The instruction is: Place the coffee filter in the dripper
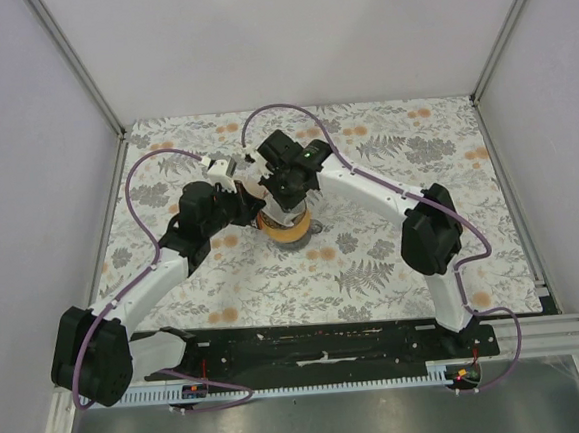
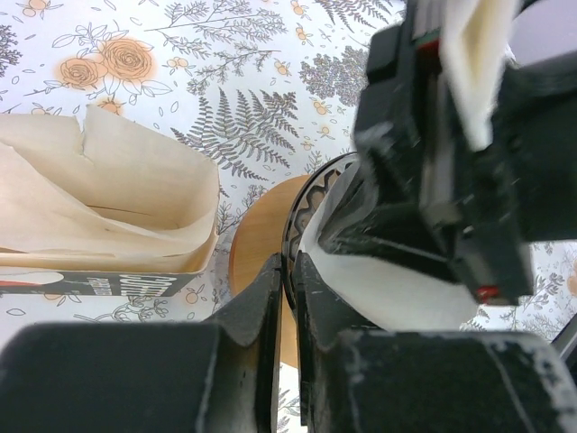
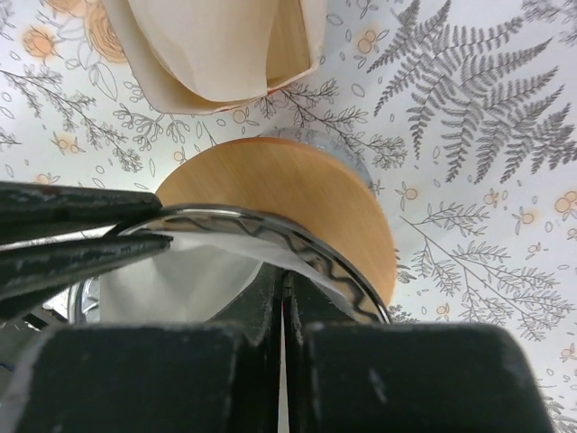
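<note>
Left jaws pinch the dripper (image 2: 257,244) rim, coffee filter (image 2: 397,293) sitting inside.

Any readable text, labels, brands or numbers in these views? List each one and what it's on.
No text can be read in any view.
carton, dark strip along its side: pale print with a red mark at the left end, too blurred to read.
dripper: no text visible.
coffee filter: no text visible.
Top view: nothing large enough to read.
</note>
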`<state>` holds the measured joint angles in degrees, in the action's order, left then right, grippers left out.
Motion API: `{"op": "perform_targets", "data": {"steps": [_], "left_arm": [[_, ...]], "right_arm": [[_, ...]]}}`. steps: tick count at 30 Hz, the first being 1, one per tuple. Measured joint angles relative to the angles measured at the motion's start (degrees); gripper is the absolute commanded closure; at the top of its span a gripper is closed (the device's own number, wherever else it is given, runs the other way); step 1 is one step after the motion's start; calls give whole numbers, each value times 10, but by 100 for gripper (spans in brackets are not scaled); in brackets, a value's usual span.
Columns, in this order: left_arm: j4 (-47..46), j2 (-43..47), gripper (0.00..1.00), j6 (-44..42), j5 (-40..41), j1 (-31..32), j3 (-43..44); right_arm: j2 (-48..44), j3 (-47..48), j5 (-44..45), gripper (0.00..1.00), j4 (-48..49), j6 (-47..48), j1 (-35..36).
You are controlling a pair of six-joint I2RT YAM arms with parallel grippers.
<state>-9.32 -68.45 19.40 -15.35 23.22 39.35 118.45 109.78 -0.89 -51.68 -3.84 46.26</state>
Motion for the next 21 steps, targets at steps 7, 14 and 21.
{"op": "perform_targets", "data": {"steps": [7, 14, 21], "left_arm": [[0, 0, 92, 0, 0, 0, 0], [0, 2, 94, 0, 0, 0, -2], [-2, 5, 94, 0, 0, 0, -4]], "right_arm": [[-33, 4, -39, 100, 0, 41, -17], [-72, -2, -83, 81, 17, 109, -16], [-129, -25, -149, 46, 51, 175, -28]]}}
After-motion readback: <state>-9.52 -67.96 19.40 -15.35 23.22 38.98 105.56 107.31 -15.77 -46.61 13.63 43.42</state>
